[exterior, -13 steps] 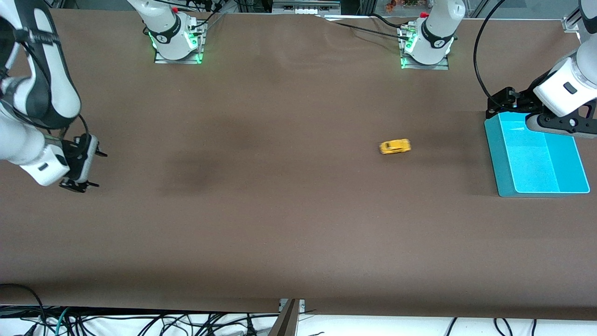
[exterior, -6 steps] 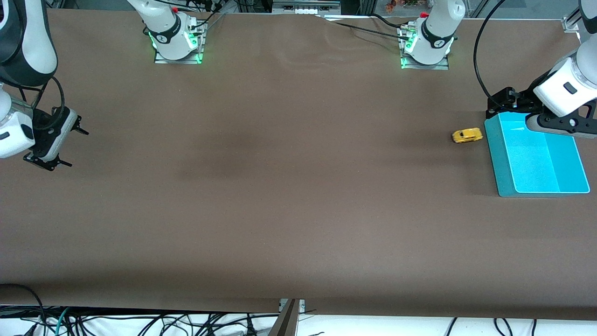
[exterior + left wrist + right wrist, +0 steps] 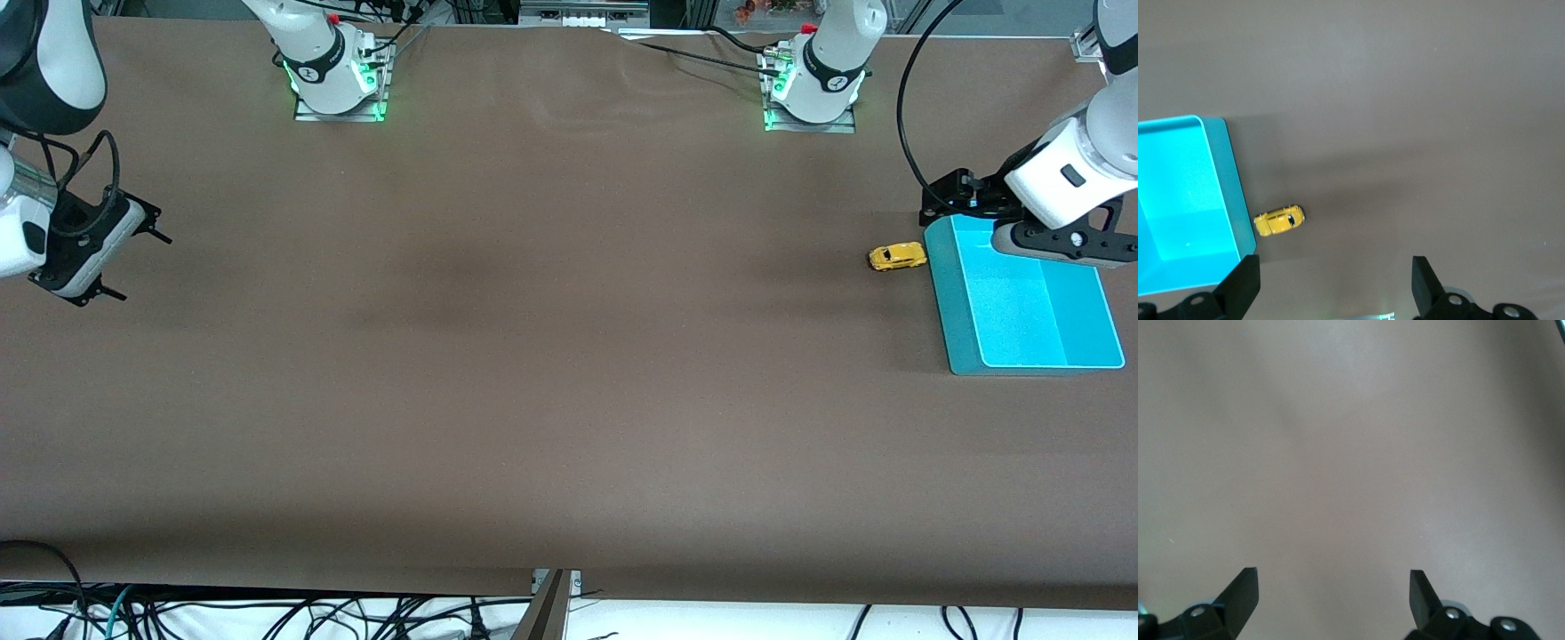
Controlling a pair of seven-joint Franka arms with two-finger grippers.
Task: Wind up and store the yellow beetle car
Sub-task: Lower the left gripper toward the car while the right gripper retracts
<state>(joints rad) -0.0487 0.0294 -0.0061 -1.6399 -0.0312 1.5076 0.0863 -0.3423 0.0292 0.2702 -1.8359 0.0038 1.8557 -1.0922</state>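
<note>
Beside the turquoise bin [image 3: 1022,307], at the left arm's end of the table [image 3: 533,356], the yellow beetle car [image 3: 897,257] sits on its wheels, one end touching or almost touching the bin's outer wall; the left wrist view shows the yellow beetle car [image 3: 1279,221] right against the turquoise bin [image 3: 1185,200] wall but outside it. The wall seems to be what stops the toy there, so storing is not yet done. The left pincer [image 3: 956,197] hangs over the bin's corner farthest from the front camera, just above the car's neighbourhood; in its own wrist view the left pincer [image 3: 1335,287] has its fingers spread wide with nothing between them, which suits a drop onto the toy for a lift into the bin. Over the table's edge at the right arm's end, the right pincer [image 3: 133,258] is rising and turning, fingers likewise apart and empty, as the right wrist view shows the right pincer [image 3: 1333,597] above bare brown table [image 3: 1351,453].
</note>
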